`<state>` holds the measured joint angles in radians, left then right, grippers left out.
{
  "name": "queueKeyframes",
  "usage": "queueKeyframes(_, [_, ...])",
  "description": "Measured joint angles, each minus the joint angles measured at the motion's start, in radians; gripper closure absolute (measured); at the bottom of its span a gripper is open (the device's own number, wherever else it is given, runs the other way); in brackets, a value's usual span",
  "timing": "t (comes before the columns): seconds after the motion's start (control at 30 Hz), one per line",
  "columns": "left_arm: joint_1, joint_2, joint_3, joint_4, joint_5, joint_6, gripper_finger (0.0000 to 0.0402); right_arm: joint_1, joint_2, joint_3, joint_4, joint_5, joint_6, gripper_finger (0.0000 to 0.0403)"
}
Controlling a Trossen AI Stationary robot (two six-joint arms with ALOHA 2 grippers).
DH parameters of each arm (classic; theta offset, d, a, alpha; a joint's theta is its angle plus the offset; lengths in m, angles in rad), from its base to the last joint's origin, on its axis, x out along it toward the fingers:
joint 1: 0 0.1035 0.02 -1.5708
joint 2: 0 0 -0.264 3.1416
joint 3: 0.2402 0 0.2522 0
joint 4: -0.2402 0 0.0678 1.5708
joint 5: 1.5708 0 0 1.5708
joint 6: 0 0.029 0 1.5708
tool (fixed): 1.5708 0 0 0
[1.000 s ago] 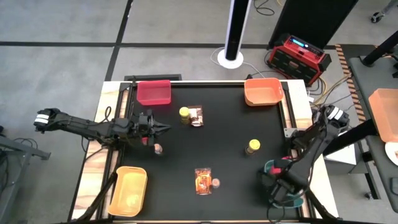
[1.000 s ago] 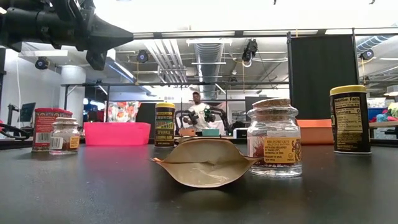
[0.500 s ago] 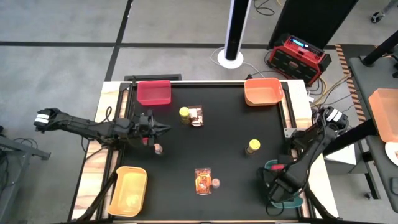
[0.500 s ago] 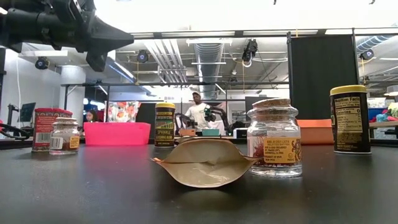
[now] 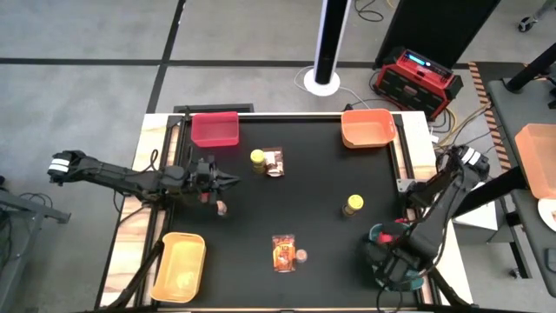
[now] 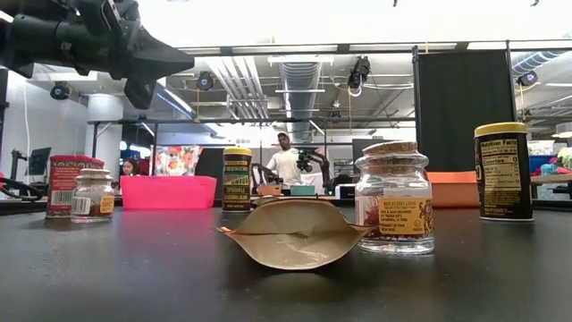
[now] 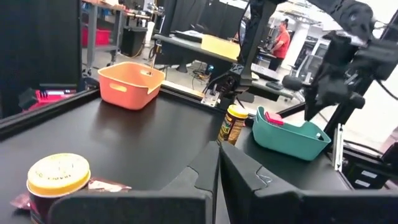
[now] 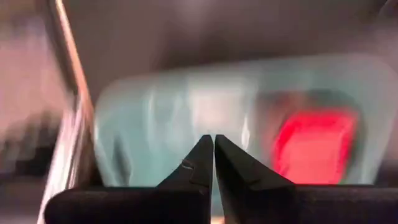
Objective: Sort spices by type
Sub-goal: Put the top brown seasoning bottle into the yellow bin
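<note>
The right gripper (image 8: 213, 144), tips pressed together and empty, has crept a little over the teal plastic bin (image 8: 186, 118), where a red blocky container (image 8: 314, 143) already lies. The left gripper (image 7: 219, 163), also closed, has barely moved above the small brown jar (image 5: 221, 208); seven spices wait. A far yellow-lidded jar (image 6: 237, 179) reads "SPRINKLE".

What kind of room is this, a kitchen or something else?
Probably a robotics lab or workshop, not a kitchen. Exposed ceiling ducts and a person at a workbench show behind the black table, and a red equipment case with cables sits on the bare floor.
</note>
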<state>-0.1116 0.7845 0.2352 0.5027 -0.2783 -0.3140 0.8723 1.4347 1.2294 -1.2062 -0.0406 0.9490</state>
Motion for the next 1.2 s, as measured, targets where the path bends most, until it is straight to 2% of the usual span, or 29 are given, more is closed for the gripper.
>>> queueKeyframes(0.1, [0.000,0.016,0.000,0.000,0.000,-0.024,0.0402,-0.034,-0.035,0.009,0.081,0.271,-0.036,0.0394])
queueKeyframes(0.27, [-0.001,0.052,0.000,0.004,0.000,-0.078,0.0402,-0.083,-0.063,-0.016,0.265,0.516,-0.320,0.0394])
queueKeyframes(0.33, [-0.001,0.067,0.000,0.021,0.001,-0.101,0.0402,-0.096,-0.063,-0.033,0.364,0.579,-0.469,0.0394])
queueKeyframes(0.53, [-0.032,0.120,0.000,0.053,0.001,-0.199,0.0402,-0.172,-0.063,-0.103,0.642,0.594,-0.791,0.0394])
queueKeyframes(0.63, [-0.072,0.151,0.000,0.142,0.000,-0.219,0.0402,-0.207,-0.065,-0.151,0.784,0.593,-0.907,0.0394])
queueKeyframes(0.77, [-0.143,0.198,0.004,0.274,-0.008,-0.219,0.0402,-0.235,-0.075,-0.204,0.878,0.593,-0.961,0.0394])
queueKeyframes(0.9, [-0.238,0.265,0.069,0.273,-0.084,-0.215,0.0402,-0.241,-0.097,-0.257,0.920,0.593,-0.944,0.0394])
queueKeyframes(1.07, [-0.293,0.351,0.207,0.160,-0.103,-0.173,0.0402,-0.240,-0.147,-0.308,0.968,0.636,-0.923,0.0394])
queueKeyframes(1.2, [-0.295,0.384,0.354,-0.148,-0.104,-0.228,0.0402,-0.238,-0.175,-0.334,0.981,0.772,-0.861,0.0394])
